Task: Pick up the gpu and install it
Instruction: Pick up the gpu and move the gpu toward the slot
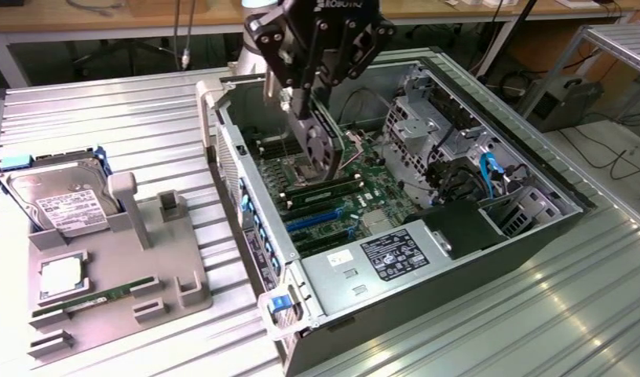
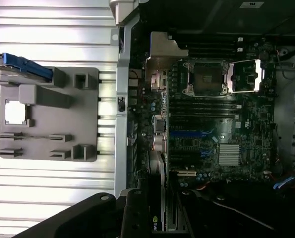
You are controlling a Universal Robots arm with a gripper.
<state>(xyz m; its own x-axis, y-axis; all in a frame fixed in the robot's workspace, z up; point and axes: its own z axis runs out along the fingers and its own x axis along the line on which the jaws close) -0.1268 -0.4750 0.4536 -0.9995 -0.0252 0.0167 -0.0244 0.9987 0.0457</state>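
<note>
**Exterior view, then wrist view: gpu in grip over case**

Exterior view: gripper (image 1: 305,110) clamped on the top edge of the gpu (image 1: 322,149). The card hangs upright above the computer case (image 1: 228,157).
Wrist view: gpu edge-on between the fingers, over the case's motherboard (image 2: 211,129).

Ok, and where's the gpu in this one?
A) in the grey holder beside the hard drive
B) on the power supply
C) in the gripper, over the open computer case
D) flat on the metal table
C: the gripper holds the gpu upright above the motherboard inside the open case.
</note>
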